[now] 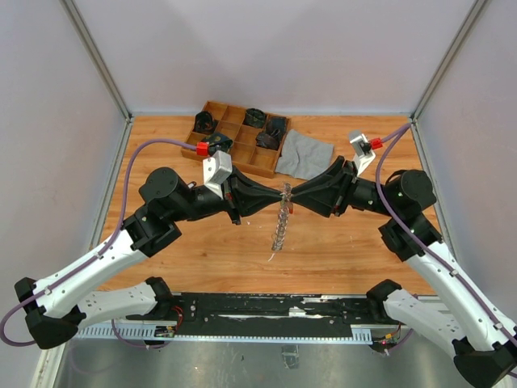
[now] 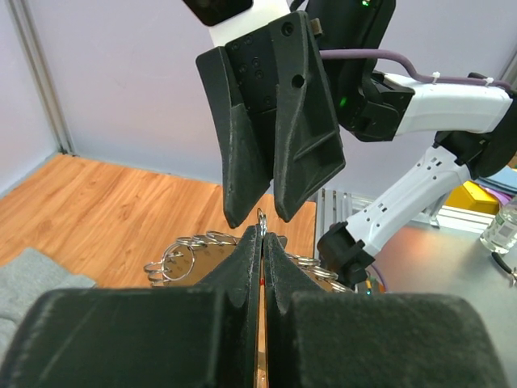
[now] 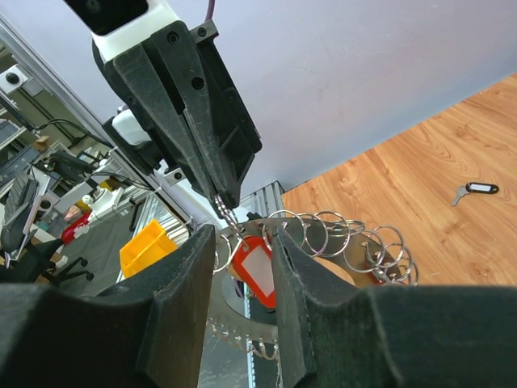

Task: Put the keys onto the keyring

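Keyring [image 1: 281,220] hangs above the wooden worktop [image 1: 339,250]. Left pincer [image 2: 261,234] pinches its top ring tight; right pincer [image 3: 242,234] has its fingers [image 3: 174,323] a little apart, a red tag [image 3: 254,271] half hidden between them. Pale walls [image 1: 266,48] stand around

Your left gripper [image 1: 279,196] and right gripper [image 1: 292,194] meet tip to tip at centre, keyring [image 1: 280,225] dangling below. Wooden tray [image 1: 234,146] and grey cloth [image 1: 305,153] block the far side. The near desk [image 1: 202,259] is open.
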